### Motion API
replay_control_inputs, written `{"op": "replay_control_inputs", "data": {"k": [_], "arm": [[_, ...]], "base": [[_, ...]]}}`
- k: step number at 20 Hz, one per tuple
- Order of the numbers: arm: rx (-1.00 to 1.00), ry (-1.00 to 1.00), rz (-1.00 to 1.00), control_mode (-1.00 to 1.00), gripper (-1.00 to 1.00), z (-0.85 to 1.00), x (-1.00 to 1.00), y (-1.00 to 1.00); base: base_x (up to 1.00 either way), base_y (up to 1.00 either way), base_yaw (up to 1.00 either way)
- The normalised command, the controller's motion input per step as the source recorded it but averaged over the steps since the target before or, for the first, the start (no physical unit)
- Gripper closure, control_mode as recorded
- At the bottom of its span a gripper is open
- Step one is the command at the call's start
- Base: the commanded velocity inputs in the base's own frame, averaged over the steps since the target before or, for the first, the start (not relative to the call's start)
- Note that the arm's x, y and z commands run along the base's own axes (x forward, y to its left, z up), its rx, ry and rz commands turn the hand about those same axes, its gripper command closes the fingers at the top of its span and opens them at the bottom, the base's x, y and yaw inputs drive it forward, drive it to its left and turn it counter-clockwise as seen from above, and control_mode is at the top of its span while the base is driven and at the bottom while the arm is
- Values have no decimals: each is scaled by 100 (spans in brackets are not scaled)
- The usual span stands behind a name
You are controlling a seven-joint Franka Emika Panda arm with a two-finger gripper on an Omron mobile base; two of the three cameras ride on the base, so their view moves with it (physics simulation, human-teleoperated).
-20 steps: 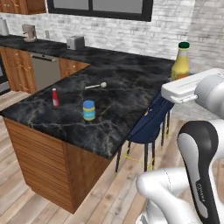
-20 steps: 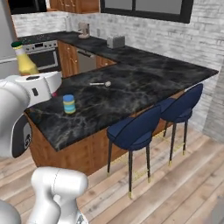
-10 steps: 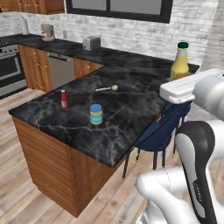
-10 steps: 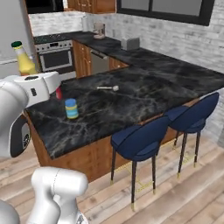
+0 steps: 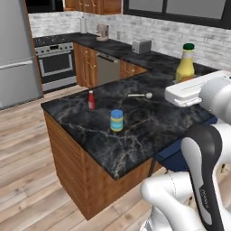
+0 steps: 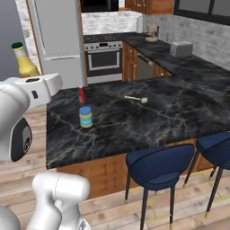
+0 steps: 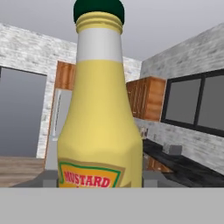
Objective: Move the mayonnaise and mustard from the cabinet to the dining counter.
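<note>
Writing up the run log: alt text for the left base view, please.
The gripper holds the mustard upright in front of the dining counter. The mayonnaise stands on the marble near a red bottle and a spoon.

**One readable label: "MUSTARD"**

The single legible text is the word "MUSTARD", in red capitals on an orange panel edged in green and white, low on the front of the yellow mustard [image 7: 99, 127] bottle in the hand view, well below its dark green cap. The label's lower part is cut off. In the base views the bottle is too small to read, and the mayonnaise [image 5: 117, 120] jar's banding shows no decipherable lettering.
</note>
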Motion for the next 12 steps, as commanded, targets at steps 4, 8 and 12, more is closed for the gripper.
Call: {"op": "replay_control_inputs", "data": {"k": [4,8,12], "arm": [[0,0,0,100,100,0,0,0],[0,0,0,100,100,0,0,0],[0,0,0,100,100,0,0,0]], "base": [[26,-10,6],[44,1,4],[49,3,17]]}}
